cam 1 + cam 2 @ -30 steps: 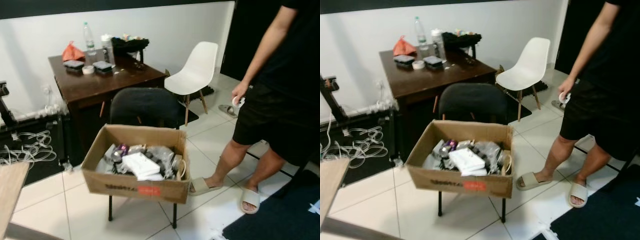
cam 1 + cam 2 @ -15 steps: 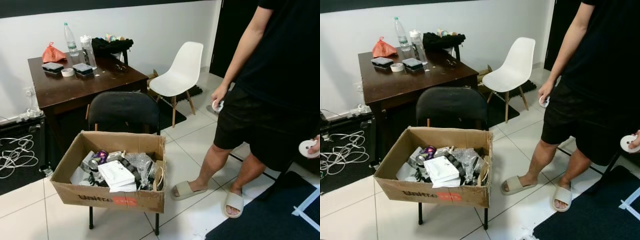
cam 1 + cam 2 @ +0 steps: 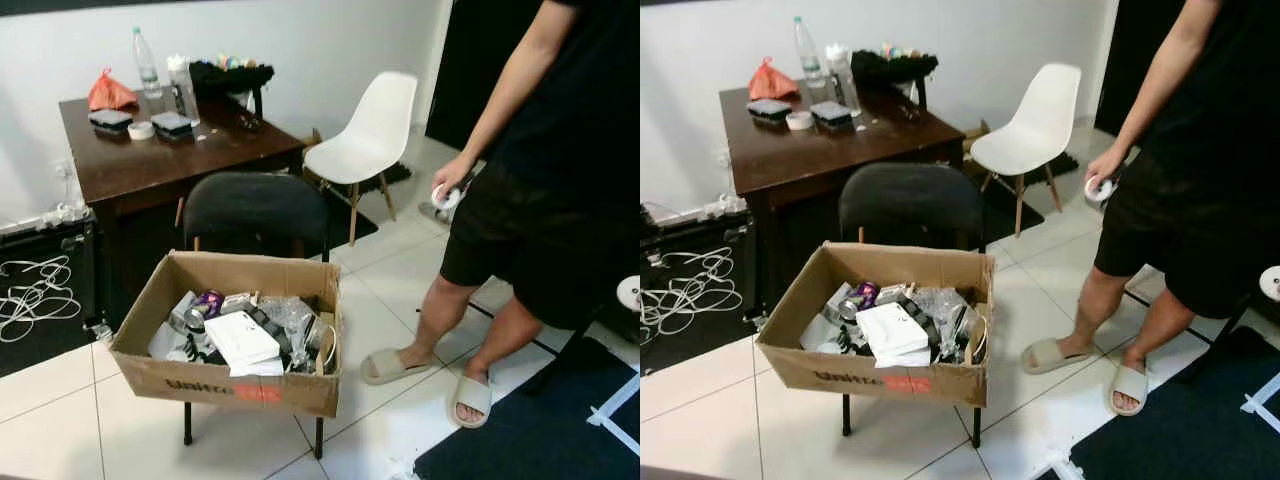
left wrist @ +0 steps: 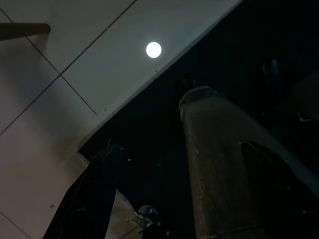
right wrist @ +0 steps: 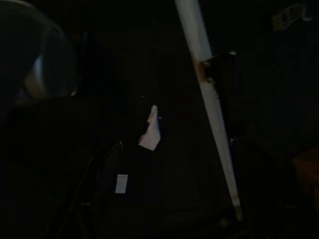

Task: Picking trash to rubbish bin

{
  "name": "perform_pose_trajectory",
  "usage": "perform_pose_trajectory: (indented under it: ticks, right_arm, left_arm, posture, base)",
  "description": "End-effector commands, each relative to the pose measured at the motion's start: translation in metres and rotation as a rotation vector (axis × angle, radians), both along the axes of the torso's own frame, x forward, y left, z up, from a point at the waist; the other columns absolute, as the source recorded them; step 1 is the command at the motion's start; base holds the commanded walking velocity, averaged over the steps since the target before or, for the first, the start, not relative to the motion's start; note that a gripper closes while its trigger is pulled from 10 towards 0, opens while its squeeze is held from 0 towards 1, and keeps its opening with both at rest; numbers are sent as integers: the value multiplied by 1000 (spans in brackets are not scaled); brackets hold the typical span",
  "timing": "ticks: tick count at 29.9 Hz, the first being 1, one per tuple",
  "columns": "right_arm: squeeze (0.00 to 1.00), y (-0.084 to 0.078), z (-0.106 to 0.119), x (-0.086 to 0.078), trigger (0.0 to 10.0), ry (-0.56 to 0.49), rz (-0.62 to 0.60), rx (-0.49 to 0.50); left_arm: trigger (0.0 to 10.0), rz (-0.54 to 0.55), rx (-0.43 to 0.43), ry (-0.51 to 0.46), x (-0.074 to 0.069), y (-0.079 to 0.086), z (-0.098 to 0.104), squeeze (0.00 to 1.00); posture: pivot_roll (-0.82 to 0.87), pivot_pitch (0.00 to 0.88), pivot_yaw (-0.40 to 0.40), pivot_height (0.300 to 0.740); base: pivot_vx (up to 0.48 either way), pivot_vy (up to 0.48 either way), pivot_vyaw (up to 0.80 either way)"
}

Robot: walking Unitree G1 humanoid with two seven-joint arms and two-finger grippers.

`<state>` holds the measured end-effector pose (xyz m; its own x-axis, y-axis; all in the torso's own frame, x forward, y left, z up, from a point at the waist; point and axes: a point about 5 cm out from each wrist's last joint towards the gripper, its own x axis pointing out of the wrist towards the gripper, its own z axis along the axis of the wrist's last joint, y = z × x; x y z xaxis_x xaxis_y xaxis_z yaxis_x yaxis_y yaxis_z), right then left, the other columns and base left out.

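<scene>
Gripper state first: on my left wrist feed the left gripper (image 4: 149, 199) hangs over pale floor tile and a dark area, and its two black fingers (image 4: 99, 194) stand apart with nothing between them. For the right gripper, I cannot tell whether it is open or closed; that wrist feed is nearly black, with a pale strip and a small white scrap just discernible.

Head camera, largest item first. A person (image 3: 560, 190) in black shirt, black shorts and beige slides stands on the right of the scene, one hand (image 3: 452, 180) holding a small white object. A dark wooden counter (image 3: 160, 160) stands against the white wall; beside its right end is a white moulded chair (image 3: 372, 130). A black chair (image 3: 255, 215) stands before the counter and carries an open cardboard box (image 3: 230, 380), serving as the rubbish bin. The trash (image 3: 245, 335) lies inside the box: a white flat pack on top, crumpled clear plastic, a purple can. A dark mat (image 3: 540, 440) covers the tile at lower right. White cables (image 3: 35, 300) lie coiled on the floor at left. On the counter stand a clear bottle (image 3: 146, 62), an orange bag (image 3: 108, 92) and a tape roll (image 3: 141, 129).
</scene>
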<state>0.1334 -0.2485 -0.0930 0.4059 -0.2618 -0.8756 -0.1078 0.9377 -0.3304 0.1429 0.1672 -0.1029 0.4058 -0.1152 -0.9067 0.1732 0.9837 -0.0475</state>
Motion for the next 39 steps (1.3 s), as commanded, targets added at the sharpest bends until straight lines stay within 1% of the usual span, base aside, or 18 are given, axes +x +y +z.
perform_pose_trajectory:
  ticks: [1, 2, 5, 9, 13, 18, 20, 21, 23, 25, 26, 27, 28, 29, 32, 34, 35, 39]
  right_arm:
    - [0, 8, 3, 13, 10000, -74, -29, 45]
    - [0, 8, 3, 13, 10000, -74, -29, 45]
    - [0, 25, 8, 34, 10000, -161, -22, 127]
    - [0, 44, 9, 44, 10000, -166, 145, 124]
    - [0, 51, 8, 43, 10000, -144, 229, 108]
    - [0, 64, 15, 62, 10000, -224, 156, 183]
    - [0, 74, 17, 66, 10000, -227, 180, 215]
    - [0, 74, 17, 66, 10000, -227, 180, 215]
    - [0, 86, 17, 68, 10000, -215, 251, 228]
    - [0, 86, 17, 68, 10000, -215, 251, 228]
    - [0, 92, 16, 68, 10000, -206, 309, 225]
    - [0, 92, 16, 68, 10000, -206, 309, 225]
    - [0, 97, 19, 72, 10000, -207, 362, 221]
    - [0, 94, 30, 92, 10000, -246, 436, 163]
    - [0, 89, 41, 108, 10000, -288, 438, 133]
    - [0, 88, 50, 121, 10000, -329, 440, 118]
    - [0, 90, 56, 129, 10000, -340, 464, 107]
    - [0, 93, 64, 140, 10000, -361, 515, 68]
  left_arm:
    - [10000, 16, 10, 71, -21, 4, -7, 0]
    - [10000, 16, 10, 71, -21, 4, -7, 0]
    - [10000, 117, -79, 4, -4, -4, -1, 0]
    - [10000, 191, -181, -91, 24, -15, 10, 0]
    - [10000, 171, -236, -142, 39, -24, 17, 0]
    - [10000, 57, -340, -224, 60, -54, 30, 0]
    - [10000, -12, -345, -227, 60, -63, 32, 0]
    - [10000, -12, -345, -227, 60, -63, 32, 0]
    - [10000, -131, -336, -219, 57, -74, 31, 0]
    - [10000, -131, -336, -219, 57, -74, 31, 0]
    - [10000, -187, -319, -239, 59, -77, 34, 0]
    - [10000, -187, -319, -239, 59, -77, 34, 0]
    - [10000, -198, -326, -267, 67, -79, 38, 0]
    - [10000, -214, -341, -321, 83, -81, 49, 0]
    - [10000, -208, -348, -353, 94, -82, 56, 0]
    - [10000, -217, -321, -417, 109, -80, 67, 0]
    - [10000, -230, -309, -455, 121, -80, 77, 0]
    - [10000, -239, -323, -477, 131, -81, 85, 0]
  posture:
    - [-213, 177, 54, 740]
    - [-213, 177, 54, 740]
    - [-199, 189, 44, 740]
    - [-186, 187, 43, 740]
    - [-179, 189, 45, 740]
    - [-182, 183, 69, 740]
    - [-174, 181, 71, 740]
    - [-174, 181, 71, 740]
    - [-164, 160, 69, 740]
    - [-164, 160, 69, 740]
    - [-155, 161, 66, 740]
    - [-155, 161, 66, 740]
    - [-129, 159, 62, 740]
    - [-133, 177, 50, 740]
    - [-134, 173, 47, 740]
    - [-133, 146, 52, 740]
    - [-147, 129, 62, 740]
    - [-167, 141, 87, 740]
  base:
    - [0, 0, 0]
    - [0, 0, 0]
    - [0, 0, 0]
    - [0, 0, 0]
    - [0, 0, 0]
    - [0, 0, 0]
    - [0, 0, 0]
    - [0, 0, 0]
    - [0, 0, 0]
    - [0, 0, 0]
    - [0, 0, 0]
    - [0, 0, 0]
    - [0, 0, 0]
    - [0, 0, 0]
    - [0, 0, 0]
    - [0, 0, 0]
    - [0, 0, 0]
    - [0, 0, 0]
